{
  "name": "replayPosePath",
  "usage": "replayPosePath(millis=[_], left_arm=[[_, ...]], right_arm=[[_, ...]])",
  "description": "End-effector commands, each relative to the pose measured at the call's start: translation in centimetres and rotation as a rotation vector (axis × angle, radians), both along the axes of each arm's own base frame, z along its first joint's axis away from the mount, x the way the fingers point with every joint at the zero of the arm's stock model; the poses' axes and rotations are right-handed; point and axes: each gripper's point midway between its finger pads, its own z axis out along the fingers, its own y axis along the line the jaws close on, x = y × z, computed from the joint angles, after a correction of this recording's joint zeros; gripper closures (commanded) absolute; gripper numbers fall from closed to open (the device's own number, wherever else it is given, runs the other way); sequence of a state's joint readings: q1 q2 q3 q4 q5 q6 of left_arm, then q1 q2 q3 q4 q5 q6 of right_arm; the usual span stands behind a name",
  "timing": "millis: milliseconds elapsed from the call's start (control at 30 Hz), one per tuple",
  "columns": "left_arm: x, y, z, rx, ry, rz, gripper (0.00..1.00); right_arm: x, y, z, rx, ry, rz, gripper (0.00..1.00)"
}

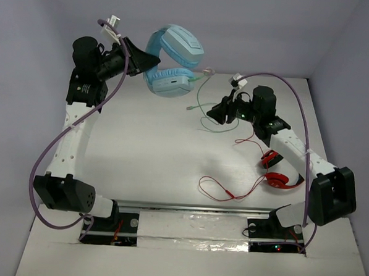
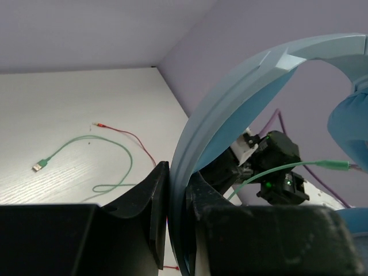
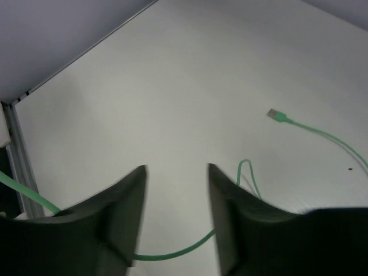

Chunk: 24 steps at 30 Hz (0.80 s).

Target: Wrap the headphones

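The light blue headphones (image 1: 175, 48) hang in the air at the back left, held by the headband (image 2: 230, 109). My left gripper (image 1: 144, 62) is shut on the headband, which is clamped between both fingers in the left wrist view (image 2: 178, 192). The mint-green cable (image 1: 208, 72) drops from the lower cup to the table, where it loops; its plug (image 3: 276, 115) lies flat. My right gripper (image 1: 215, 112) is open and well above the table; a stretch of the green cable (image 3: 190, 250) lies on the table beneath the gap between its fingers (image 3: 175, 172).
Red headphones (image 1: 275, 172) lie at the right beside the right arm, with their thin red cable (image 1: 222, 190) spread toward the front middle. The back and side walls stand close behind the headphones. A metal rail (image 1: 187, 207) runs along the near edge.
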<state>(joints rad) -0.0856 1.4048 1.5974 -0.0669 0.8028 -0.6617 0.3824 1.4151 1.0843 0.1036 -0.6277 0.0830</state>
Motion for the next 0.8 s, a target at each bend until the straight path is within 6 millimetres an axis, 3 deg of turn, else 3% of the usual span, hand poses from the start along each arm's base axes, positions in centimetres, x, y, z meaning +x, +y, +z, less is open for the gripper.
replayPosePath(millis=[0, 100, 133, 167, 200, 300, 367, 400, 467, 500, 533, 600, 767], left_arm=[[-1.1, 0.1, 5.3, -0.081, -0.129, -0.039, 1.00], [-0.8, 0.6, 5.7, -0.076, -0.128, -0.014, 1.00], [-0.5, 0.8, 6.3, -0.062, -0.152, 0.007, 1.00], [-0.5, 0.9, 6.4, -0.057, -0.155, 0.017, 1.00], [-0.2, 1.2, 6.5, -0.053, -0.150, 0.039, 1.00], [0.3, 1.6, 6.2, -0.034, -0.153, 0.081, 1.00], [0.1, 1.5, 6.7, -0.045, -0.160, 0.070, 1.00], [0.0, 1.4, 6.9, -0.057, -0.152, 0.061, 1.00], [0.0, 1.2, 7.8, -0.072, -0.176, 0.048, 1.00], [-0.2, 1.1, 8.3, -0.082, -0.184, 0.034, 1.00], [0.1, 0.9, 8.1, -0.087, -0.174, 0.024, 1.00], [0.0, 0.6, 8.3, -0.107, -0.162, -0.004, 1.00], [-0.4, 0.8, 8.5, -0.107, -0.169, 0.010, 1.00]], right_arm=[[0.0, 0.0, 2.5, 0.028, -0.081, 0.027, 0.55], [-0.1, -1.6, 4.5, 0.067, -0.136, -0.029, 0.69], [0.4, -2.7, 5.2, 0.083, -0.146, -0.076, 0.87], [-0.1, -3.5, 7.0, 0.103, -0.195, -0.100, 0.94], [-0.1, -4.1, 7.5, 0.105, -0.210, -0.123, 1.00], [-1.8, -4.1, 8.1, 0.074, -0.209, -0.073, 1.00], [-2.6, -4.0, 8.0, 0.053, -0.188, -0.041, 0.91], [-3.0, -3.9, 7.8, 0.050, -0.184, -0.019, 0.76], [-3.7, -3.7, 6.9, 0.047, -0.165, 0.008, 0.59], [-4.3, -3.6, 6.8, 0.047, -0.159, 0.028, 0.38], [-5.2, -3.2, 6.6, 0.052, -0.158, 0.081, 0.30], [-5.6, -2.9, 5.9, 0.053, -0.144, 0.114, 0.22], [-4.7, -1.9, 2.6, 0.033, -0.059, 0.187, 0.22]])
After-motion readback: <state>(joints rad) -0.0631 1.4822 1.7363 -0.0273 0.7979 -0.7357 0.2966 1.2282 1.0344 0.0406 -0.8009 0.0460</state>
